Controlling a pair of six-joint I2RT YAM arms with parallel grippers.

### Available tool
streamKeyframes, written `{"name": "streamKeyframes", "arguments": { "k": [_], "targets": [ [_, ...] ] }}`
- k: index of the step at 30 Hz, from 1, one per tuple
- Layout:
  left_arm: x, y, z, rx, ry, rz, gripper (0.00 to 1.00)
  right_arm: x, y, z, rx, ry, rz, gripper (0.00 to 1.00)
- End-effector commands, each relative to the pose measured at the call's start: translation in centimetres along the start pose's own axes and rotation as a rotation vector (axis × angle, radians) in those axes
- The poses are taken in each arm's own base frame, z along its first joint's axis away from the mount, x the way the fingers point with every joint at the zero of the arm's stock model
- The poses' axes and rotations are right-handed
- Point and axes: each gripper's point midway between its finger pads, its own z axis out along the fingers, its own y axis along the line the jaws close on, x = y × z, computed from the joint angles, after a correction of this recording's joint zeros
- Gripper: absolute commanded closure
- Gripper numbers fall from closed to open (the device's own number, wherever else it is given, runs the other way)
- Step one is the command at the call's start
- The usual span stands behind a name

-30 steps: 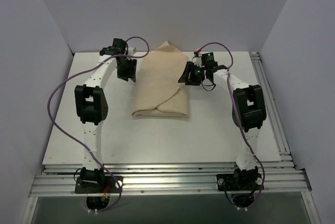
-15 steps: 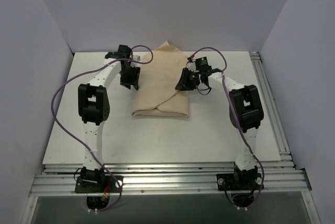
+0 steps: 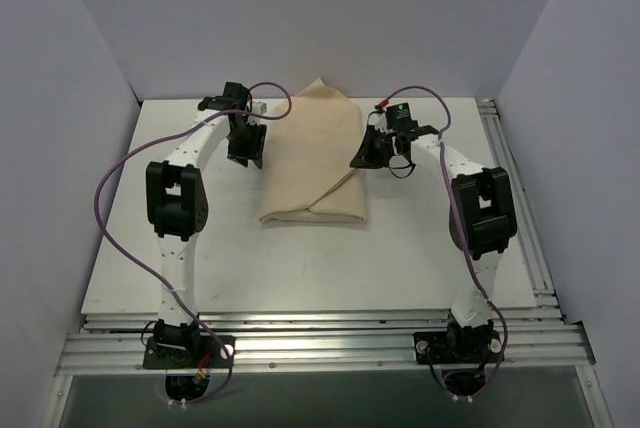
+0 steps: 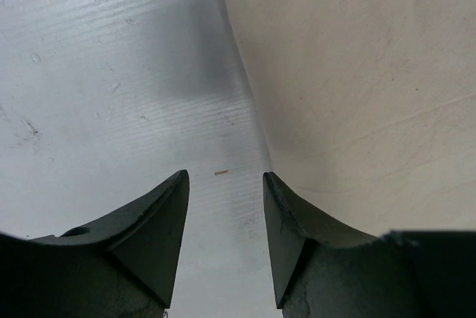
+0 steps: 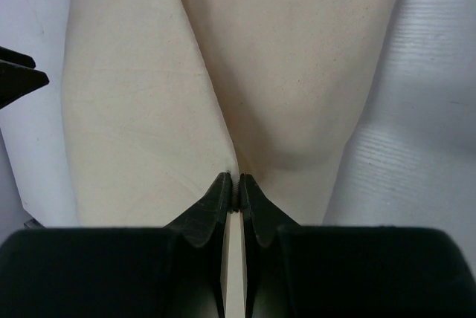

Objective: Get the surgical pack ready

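The surgical pack [image 3: 315, 163] is a folded tan-beige cloth bundle lying mid-table; its contents are hidden. My right gripper [image 3: 362, 153] sits at the bundle's right side and is shut, pinching the edge of a cloth fold [image 5: 282, 50] between its fingertips [image 5: 236, 178]. My left gripper [image 3: 245, 153] hovers at the bundle's left edge. It is open [image 4: 223, 175], with bare table between the fingers and the cloth edge [image 4: 357, 73] running along its right finger.
The white table [image 3: 300, 268] lies between grey walls on three sides, with aluminium rails along the near and right edges. Purple cables loop off both arms. The left gripper's fingers [image 5: 15, 73] show at the left border of the right wrist view.
My right gripper has closed on the cloth fold and drawn back to the right, shifting the bundle slightly right. The left gripper moved in to the bundle's left edge and stayed open.
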Motion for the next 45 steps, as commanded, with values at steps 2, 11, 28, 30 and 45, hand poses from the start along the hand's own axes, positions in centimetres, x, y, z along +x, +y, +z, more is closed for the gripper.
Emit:
{"name": "streamKeyframes", "arguments": {
  "k": [2,11,28,30,45],
  "targets": [
    [-1.9,-0.6,-3.4,-0.008,-0.084,0.019,0.46,-0.4,-0.7,-2.9,0.125,-0.010,0.025,1.00],
    [-1.8,-1.5,-3.5,0.011,-0.081,0.029,0.46,0.9,-5.8,-1.9,0.355,0.023,0.027,0.99],
    [-1.7,-3.0,-3.6,0.066,-0.079,0.047,0.46,2.8,-8.6,-1.4,0.474,0.086,-0.050,0.53],
    [-1.6,-3.2,-3.3,0.076,-0.075,0.047,0.46,4.5,-8.8,-0.5,0.386,0.129,-0.018,0.54],
    [-1.0,-2.5,-4.6,0.011,-0.072,0.073,0.46,9.4,-7.2,-0.6,0.035,0.140,-0.057,1.00]
  ]
}}
